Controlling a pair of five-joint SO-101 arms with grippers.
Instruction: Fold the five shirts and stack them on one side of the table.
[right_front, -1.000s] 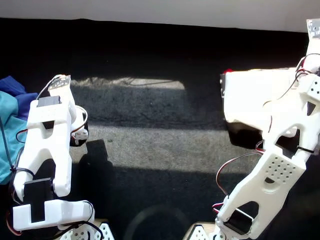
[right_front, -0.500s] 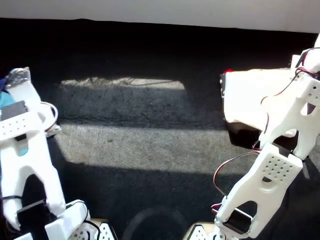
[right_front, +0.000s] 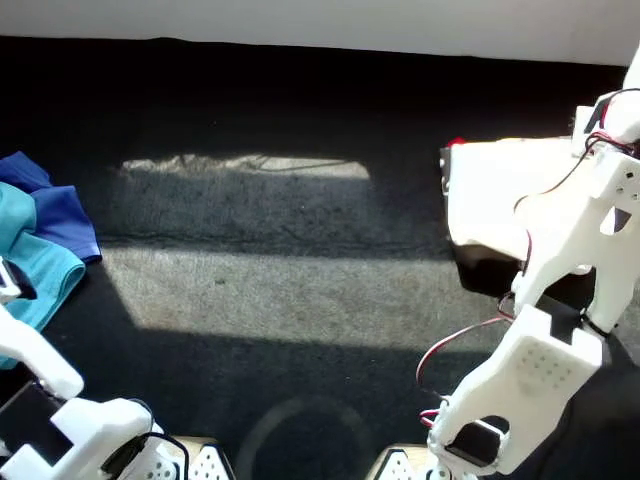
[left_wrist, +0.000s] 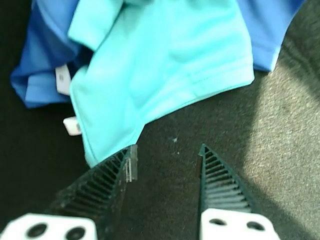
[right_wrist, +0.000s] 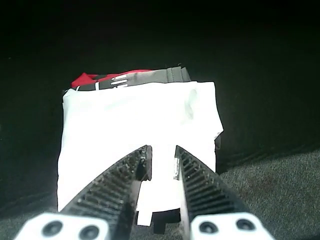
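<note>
A turquoise shirt (right_front: 30, 265) lies crumpled at the table's left edge, partly over a blue shirt (right_front: 55, 210). In the left wrist view my left gripper (left_wrist: 167, 157) hangs open over bare cloth just short of the turquoise shirt's (left_wrist: 160, 65) hem, with the blue shirt (left_wrist: 40, 65) beyond it. On the right, a folded white shirt (right_front: 500, 195) tops a stack that has red (right_wrist: 82, 80) and black (right_wrist: 150, 76) folded shirts under it. My right gripper (right_wrist: 161, 155) hovers above the white shirt (right_wrist: 125, 130), slightly open and holding nothing.
The black tablecloth (right_front: 290, 300) is bare in the middle, crossed by a sunlit band. The left arm (right_front: 40, 380) stands at the front left corner, while the right arm (right_front: 545, 360) rises along the right side over the stack's near edge.
The left arm swung left and back toward the table's front left corner, uncovering the turquoise and blue shirts. The right arm shifted only slightly.
</note>
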